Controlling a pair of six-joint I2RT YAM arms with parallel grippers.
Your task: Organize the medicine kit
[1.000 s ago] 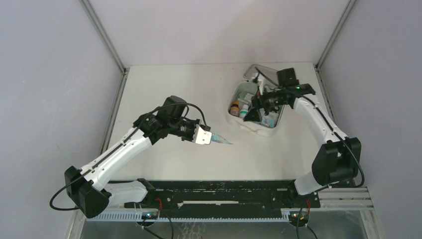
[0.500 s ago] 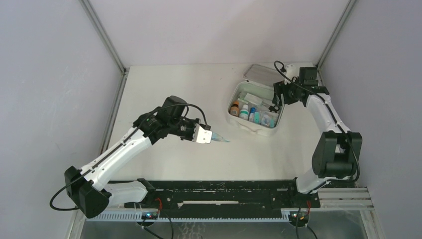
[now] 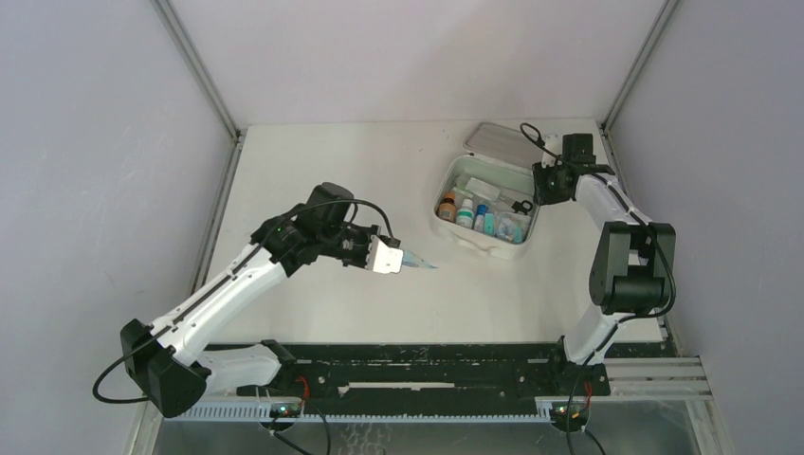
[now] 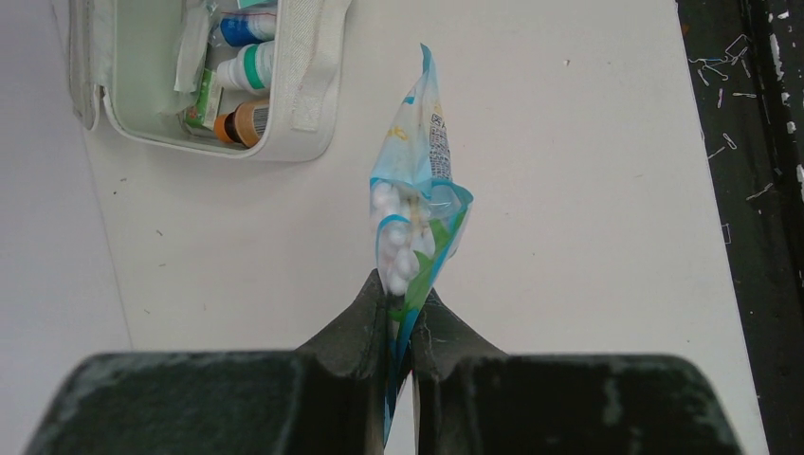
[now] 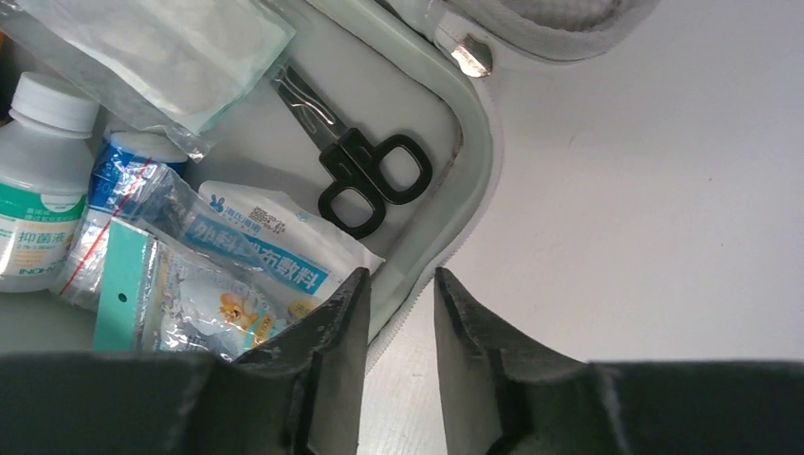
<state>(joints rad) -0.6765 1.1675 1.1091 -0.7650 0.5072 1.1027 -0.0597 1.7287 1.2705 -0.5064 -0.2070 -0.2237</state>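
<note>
The medicine kit point(image 3: 481, 243) lies open at the back right, its lid point(image 3: 501, 142) folded away behind it. Bottles, packets and black scissors point(image 5: 365, 175) fill its pale inside. My right gripper point(image 3: 547, 186) hovers over the kit's right rim point(image 5: 474, 171). Its jaws point(image 5: 398, 284) stand a narrow gap apart with nothing between them. My left gripper point(image 3: 393, 258) is at the middle of the table, shut on the lower end of a blue and green packet point(image 4: 417, 199) of white cotton buds. In the left wrist view the kit point(image 4: 313, 85) shows at the top left.
Inside the kit are a white bottle with a green label point(image 5: 38, 218), a gauze pack point(image 5: 161, 47) and printed sachets point(image 5: 256, 246). Bare white table point(image 3: 313, 161) spreads between the arms. Grey walls and metal posts enclose it, and a black rail point(image 3: 427, 365) runs along the near edge.
My right gripper has drawn back from over the kit's contents to its right rim, and its jaws have narrowed. The left arm and its packet have hardly moved.
</note>
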